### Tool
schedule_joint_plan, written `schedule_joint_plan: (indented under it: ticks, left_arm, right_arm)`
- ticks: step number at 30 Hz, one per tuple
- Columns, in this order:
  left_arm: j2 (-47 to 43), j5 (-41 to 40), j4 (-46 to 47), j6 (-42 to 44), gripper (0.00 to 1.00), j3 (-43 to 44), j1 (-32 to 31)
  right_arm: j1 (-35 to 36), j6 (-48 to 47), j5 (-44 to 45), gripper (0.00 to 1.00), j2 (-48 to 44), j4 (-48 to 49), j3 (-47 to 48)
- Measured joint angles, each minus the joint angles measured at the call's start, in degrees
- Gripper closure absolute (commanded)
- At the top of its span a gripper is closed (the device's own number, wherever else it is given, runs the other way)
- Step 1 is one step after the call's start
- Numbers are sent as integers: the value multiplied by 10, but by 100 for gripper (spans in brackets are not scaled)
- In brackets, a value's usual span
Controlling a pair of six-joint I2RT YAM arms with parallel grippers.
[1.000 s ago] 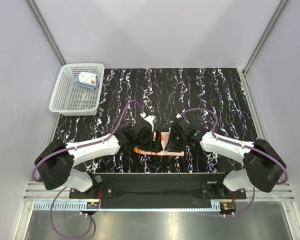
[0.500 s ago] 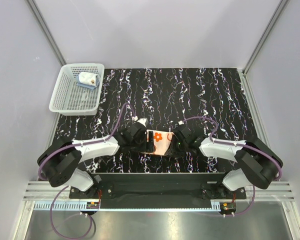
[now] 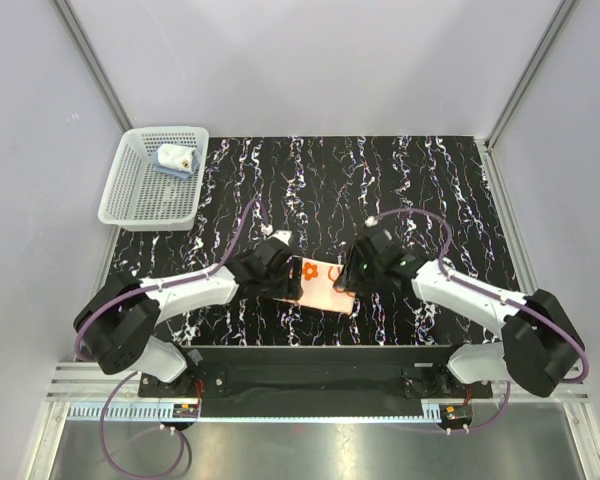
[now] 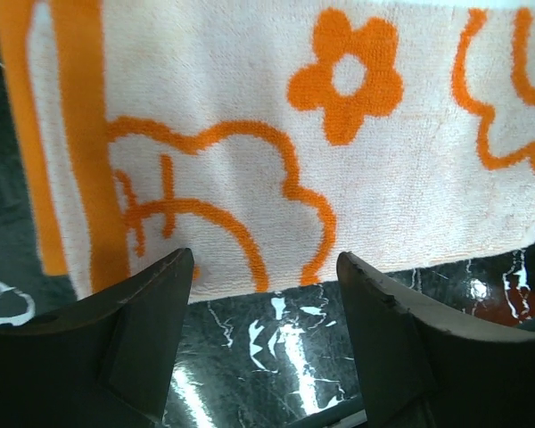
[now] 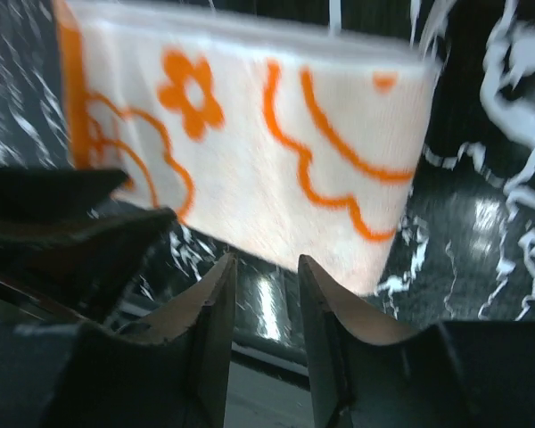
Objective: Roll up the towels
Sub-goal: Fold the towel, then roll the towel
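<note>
Since a second ago we have spread out the orange flower-print towel [image 3: 322,285]. Then it showed mostly white with some orange print, partly hidden by the claws. Now it lies flat on the black marbled worktop [image 3: 400,190], white face up with orange flowers showing, near the front edge between the two arms. The left claw [image 4: 266,266] stands wide open at the towel's edge, gripping nothing. The right claw [image 5: 266,263] is parted only narrowly, also empty, just short of the towel's other end. Well apart, at the far-left corner, the white perforated basket [image 3: 130,200] holds the light blue towel [image 3: 175,159], bundled up.
</note>
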Motion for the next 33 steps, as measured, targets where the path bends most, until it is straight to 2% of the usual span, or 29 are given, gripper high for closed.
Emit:
schedule_joint_plan:
  ticks: [6,12,14,23,33]
  left_arm:
    - [0,-29,-45,27,28,42,0]
    - [7,-45,-72,54,27,86,6]
    - [16,-46,-73,62,27,95,11]
    - [109,-34,-58,91,28,107,85]
    - [143,-1,-21,111,28,143,127]
  right_arm:
    - [-96,-33,-2,64,38,9,50]
    - [-106,-59,-4,67,177,27,80]
    - [-109,-60,-14,67,195,40,81]
    - [-110,-38,-29,67,162,118,17]
    - [-109,3,-71,66,107,163,-62]
